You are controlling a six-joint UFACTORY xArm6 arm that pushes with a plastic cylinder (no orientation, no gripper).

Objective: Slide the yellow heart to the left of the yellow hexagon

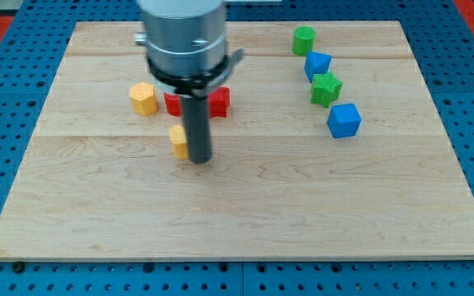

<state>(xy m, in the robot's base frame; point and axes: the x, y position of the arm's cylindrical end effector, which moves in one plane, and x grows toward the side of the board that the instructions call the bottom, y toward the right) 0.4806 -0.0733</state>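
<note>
The yellow hexagon lies on the wooden board at the view's upper left. The yellow heart lies below and to the right of it, partly hidden by the rod. My tip rests on the board, touching the heart's right side. Two red blocks lie behind the rod, just right of the hexagon, and the rod and arm hide most of them.
At the view's upper right, a column of blocks: a green cylinder, a blue block, a green star-like block and a blue cube. A blue pegboard surrounds the board.
</note>
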